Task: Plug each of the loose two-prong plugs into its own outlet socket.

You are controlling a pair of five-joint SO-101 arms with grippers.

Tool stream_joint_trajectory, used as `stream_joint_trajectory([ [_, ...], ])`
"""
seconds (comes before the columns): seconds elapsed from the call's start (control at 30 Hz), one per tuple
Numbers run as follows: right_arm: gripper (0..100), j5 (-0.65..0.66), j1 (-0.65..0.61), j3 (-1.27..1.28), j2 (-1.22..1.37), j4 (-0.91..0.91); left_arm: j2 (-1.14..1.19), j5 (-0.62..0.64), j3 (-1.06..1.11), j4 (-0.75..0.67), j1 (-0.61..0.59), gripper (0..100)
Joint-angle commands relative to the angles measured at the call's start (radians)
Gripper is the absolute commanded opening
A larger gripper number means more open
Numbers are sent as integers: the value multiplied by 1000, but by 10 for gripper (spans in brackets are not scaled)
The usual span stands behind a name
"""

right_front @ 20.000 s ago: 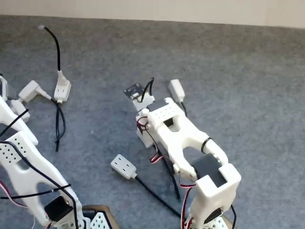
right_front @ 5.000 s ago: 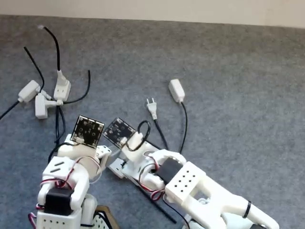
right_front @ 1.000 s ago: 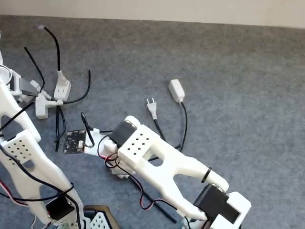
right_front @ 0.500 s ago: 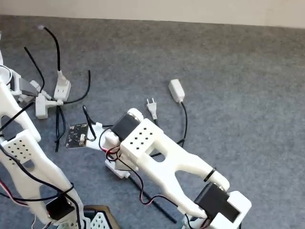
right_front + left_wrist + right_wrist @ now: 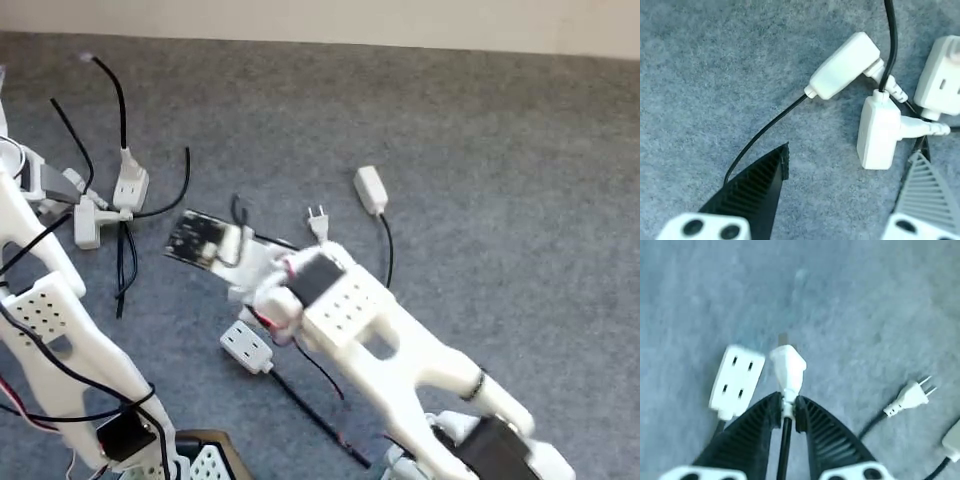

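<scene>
High view: the right arm (image 5: 350,310) lies from the near edge out over the middle of the grey carpet (image 5: 520,150), and the left arm (image 5: 50,330) stands along the left edge. A white double socket (image 5: 245,346) on a black cord lies just beside the right arm's wrist. A loose two-prong plug (image 5: 318,222) lies beyond the arm, with a small white block (image 5: 370,188) on its own cord near it. A cluster of white cord ends (image 5: 105,200) sits by the left arm's tip. Left wrist view: the left gripper (image 5: 852,155) is spread wide with nothing between its fingers, hanging over the carpet. An oblong white piece (image 5: 877,131) lies just ahead of it. A second white piece (image 5: 842,65) on a black cord lies beyond, close to the first, and a socket face (image 5: 940,75) shows at the edge. Right wrist view: the right gripper (image 5: 786,407) is clamped on the neck of a white plug (image 5: 788,366), whose head sticks out past the fingertips. The double socket lies just beside that head, and the loose two-prong plug lies off to the other side.
</scene>
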Motion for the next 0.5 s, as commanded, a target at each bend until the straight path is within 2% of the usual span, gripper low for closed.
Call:
stream_joint_trajectory([
  [0.0, 6, -94, 45, 289, -203, -285, -159, -14, 73, 12, 59, 355],
  [0.23, 6, -103, 226, 366, -191, -306, -469, -14, 507, -9, 200, 355],
  [0.47, 15, -95, 166, 460, -90, -283, -584, 20, 826, -166, 236, 355],
])
